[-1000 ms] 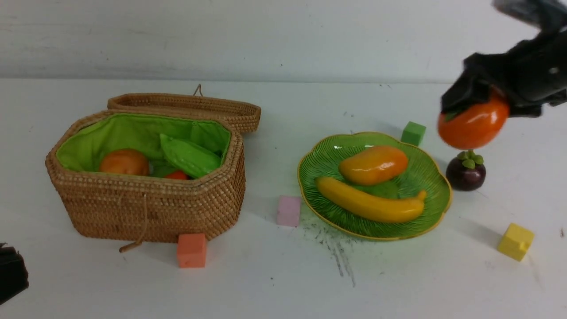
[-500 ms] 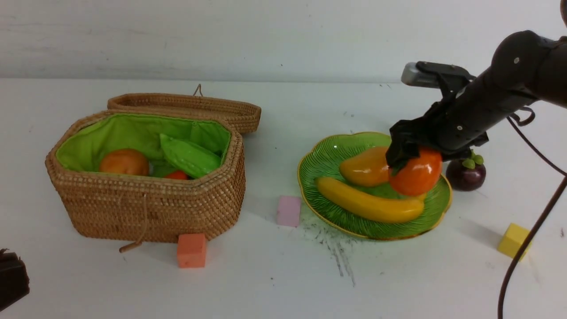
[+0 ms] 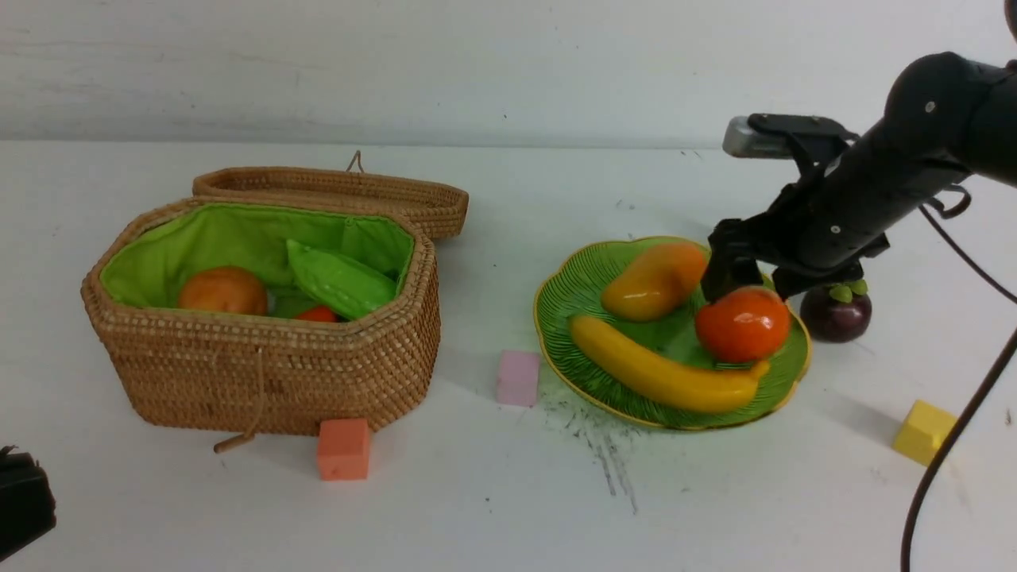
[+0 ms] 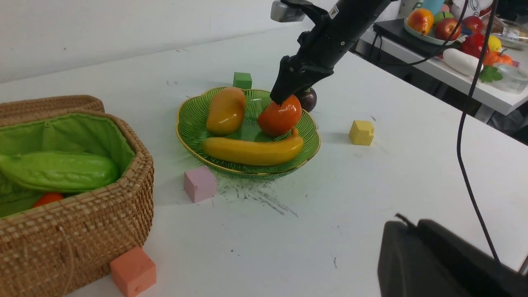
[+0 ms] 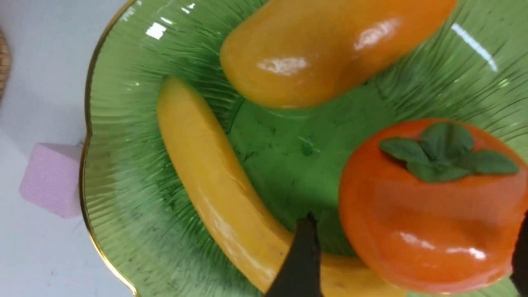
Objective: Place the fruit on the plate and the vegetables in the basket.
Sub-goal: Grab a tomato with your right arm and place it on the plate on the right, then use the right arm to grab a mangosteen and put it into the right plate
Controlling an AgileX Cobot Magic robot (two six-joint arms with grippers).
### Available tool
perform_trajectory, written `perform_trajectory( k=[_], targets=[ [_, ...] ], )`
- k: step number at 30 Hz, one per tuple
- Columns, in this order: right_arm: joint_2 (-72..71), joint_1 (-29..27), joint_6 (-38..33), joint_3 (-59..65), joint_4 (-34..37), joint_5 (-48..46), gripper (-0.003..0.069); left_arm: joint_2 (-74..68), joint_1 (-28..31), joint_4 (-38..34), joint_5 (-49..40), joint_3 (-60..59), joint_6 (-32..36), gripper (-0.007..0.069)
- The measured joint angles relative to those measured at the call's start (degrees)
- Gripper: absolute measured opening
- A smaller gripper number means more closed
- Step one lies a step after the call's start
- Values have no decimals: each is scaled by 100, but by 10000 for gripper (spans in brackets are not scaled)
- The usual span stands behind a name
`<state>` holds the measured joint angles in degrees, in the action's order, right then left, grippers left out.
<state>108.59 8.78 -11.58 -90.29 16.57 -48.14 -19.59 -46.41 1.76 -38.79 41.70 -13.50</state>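
White table (image 3: 477, 508), right gripper (image 3: 749, 284) spread wide straddling persimmon (image 3: 743, 326) on green plate (image 3: 572, 276), mangosteen (image 3: 834, 314) beside

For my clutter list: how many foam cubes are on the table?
4: orange cube at the basket front, pink cube left of the plate, green cube behind it, yellow cube right of it. Others may hide.

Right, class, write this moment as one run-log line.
right gripper: open, straddling persimmon | persimmon: resting on plate beside mango, banana | mangosteen: on table, off plate | left gripper: shut, empty
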Motion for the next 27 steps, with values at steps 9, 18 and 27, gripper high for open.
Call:
perform_trajectory(
  k=[9,18,27],
  targets=[
    [-1228,0,983,0,-1344,-257,391,0,0,0,0,0,0,23],
    [-1407,-328,2072,0,-2322,-365,195,0,0,0,156,0,0,24],
    [-1242,-894,2171,0,-2170,-378,235,0,0,0,185,0,5,24]
  ],
)
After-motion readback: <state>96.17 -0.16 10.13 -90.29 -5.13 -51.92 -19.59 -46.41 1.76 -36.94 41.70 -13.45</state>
